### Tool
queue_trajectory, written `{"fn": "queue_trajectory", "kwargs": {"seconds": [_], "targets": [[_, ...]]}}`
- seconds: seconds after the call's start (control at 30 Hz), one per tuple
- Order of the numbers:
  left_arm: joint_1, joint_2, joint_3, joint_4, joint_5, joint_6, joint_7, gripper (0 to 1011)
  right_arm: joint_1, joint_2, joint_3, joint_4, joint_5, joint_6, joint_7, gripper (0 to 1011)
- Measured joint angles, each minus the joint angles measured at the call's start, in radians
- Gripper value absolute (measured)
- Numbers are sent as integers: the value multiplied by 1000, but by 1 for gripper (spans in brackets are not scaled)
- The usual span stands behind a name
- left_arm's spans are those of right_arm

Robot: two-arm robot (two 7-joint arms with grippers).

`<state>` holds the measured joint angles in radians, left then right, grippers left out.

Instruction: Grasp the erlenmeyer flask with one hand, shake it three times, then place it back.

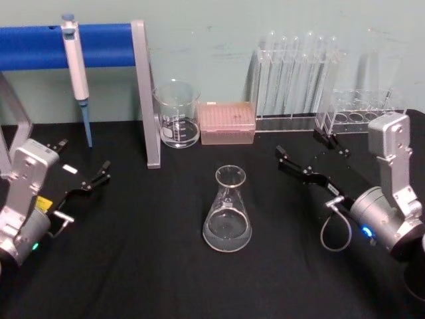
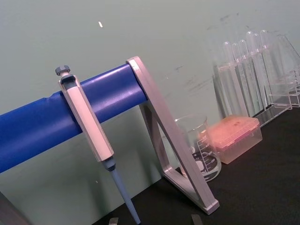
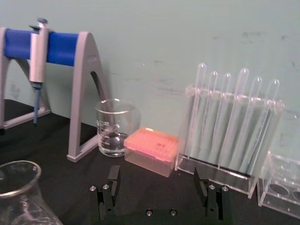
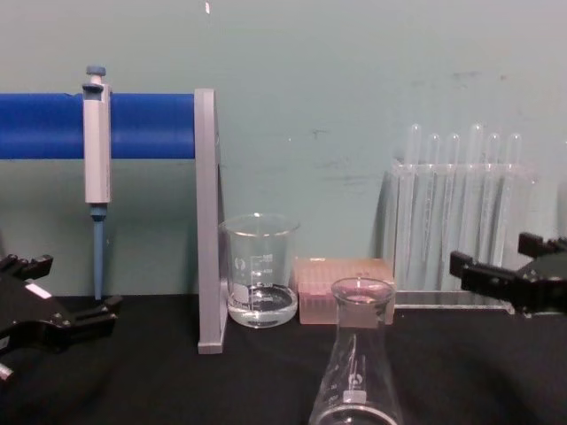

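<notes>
L gripper [image 1: 83, 169] sits low at the table's left edge, jaws spread, holding nothing, well apart from the flask. Pipette [image 1: 75, 63] hangs on the blue stand [image 1: 99, 44] behind it. Beaker [image 1: 178, 114] and pink tip box [image 1: 227, 122] at the back. Flask [image 1: 228, 211] stands upright mid-table w/ a little clear liquid. R gripper [image 1: 312, 153] to its right, jaws spread, empty, near the tube rack [image 1: 299, 73].
</notes>
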<state>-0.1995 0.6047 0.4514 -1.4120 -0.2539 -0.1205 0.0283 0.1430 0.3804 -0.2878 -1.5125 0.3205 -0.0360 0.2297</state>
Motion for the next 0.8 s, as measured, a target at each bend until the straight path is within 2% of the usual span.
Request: {"fn": "queue_trajectory", "kwargs": {"seconds": [0.2, 0.43, 0.8], "targets": [[0, 0, 0, 0, 0, 0, 0, 1001, 11, -41, -2, 51, -28, 2, -23, 1000], [0, 0, 0, 0, 0, 0, 0, 1001, 15, -68, 0, 90, -48, 12, -26, 1000], [0, 0, 0, 0, 0, 0, 0, 1001, 17, -81, 4, 107, -72, 24, -12, 1000]]}}
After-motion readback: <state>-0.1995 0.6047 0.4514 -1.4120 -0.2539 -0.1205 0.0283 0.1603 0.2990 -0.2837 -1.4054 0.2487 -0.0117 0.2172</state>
